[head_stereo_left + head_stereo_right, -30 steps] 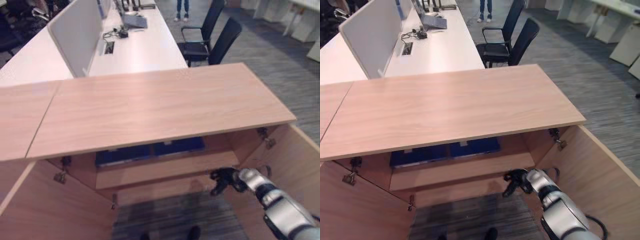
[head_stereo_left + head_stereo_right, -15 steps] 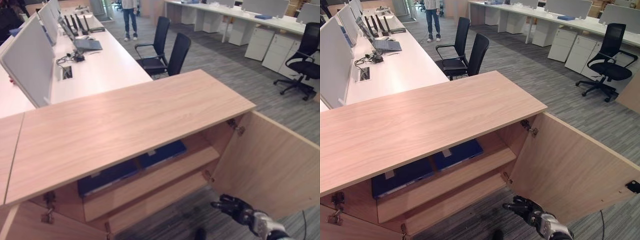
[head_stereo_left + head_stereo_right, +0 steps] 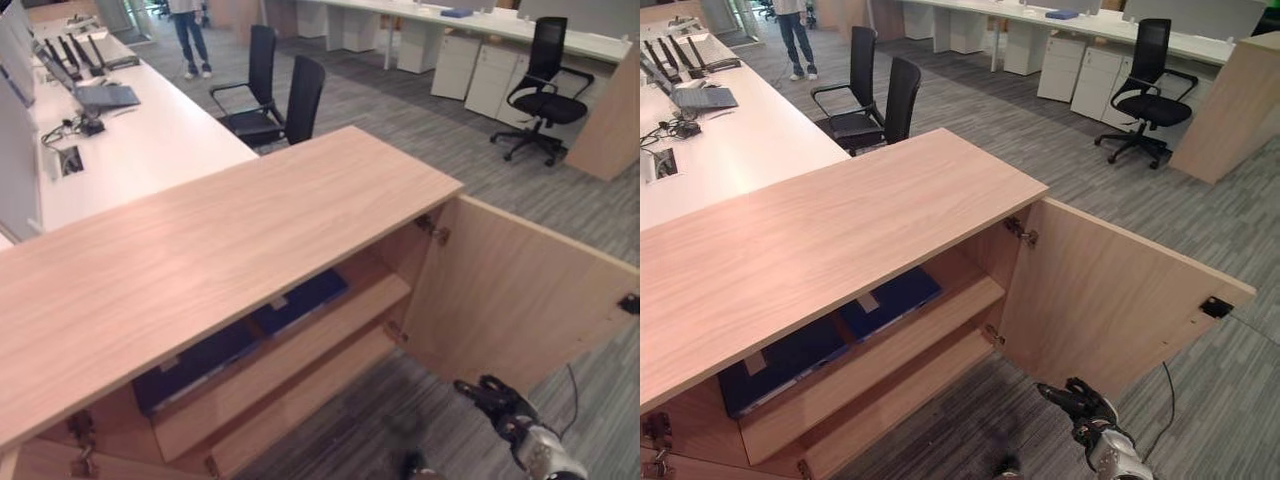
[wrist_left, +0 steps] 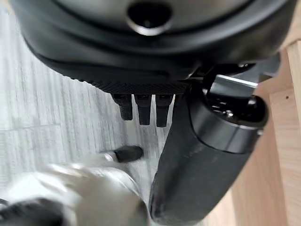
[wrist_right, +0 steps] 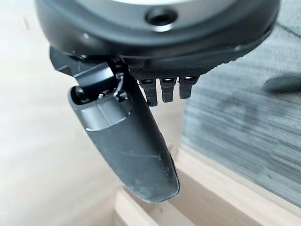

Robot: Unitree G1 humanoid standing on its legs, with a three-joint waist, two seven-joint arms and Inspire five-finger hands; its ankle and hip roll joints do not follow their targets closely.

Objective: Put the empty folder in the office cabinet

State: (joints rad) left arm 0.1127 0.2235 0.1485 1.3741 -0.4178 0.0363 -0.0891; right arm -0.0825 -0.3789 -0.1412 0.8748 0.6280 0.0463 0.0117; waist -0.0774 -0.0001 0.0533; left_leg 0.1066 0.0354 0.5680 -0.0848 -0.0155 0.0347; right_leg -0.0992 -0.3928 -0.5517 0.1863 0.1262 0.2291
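1. The right hand shows at the lower right of the head views, cut off at the wrist by the frame edge, hanging over the floor just in front of the open cabinet door. Its fingers are spread loosely and it grasps nothing. In its own wrist view the right hand has short fingertips sticking straight out beside a long smooth dark thumb.
2. The left hand appears in its wrist view, the fingertips straight and relaxed, the thumb hanging free, holding nothing, with grey carpet beyond it.
3. The dark blue folders lie flat on the upper shelf inside the office cabinet, in the lower left centre of the head views. Their far ends are hidden under the cabinet top, so only the front strips show, and I cannot tell which one is empty.
4. The cabinet is pale wood-grain board, with a broad flat top and plain shelves. Small metal hinges sit at the door's inner edge.
5. The floor is striped grey carpet.
6. At upper left a long white desk carries a laptop. Black office chairs stand beside it. A person's legs are cut off at the top edge.
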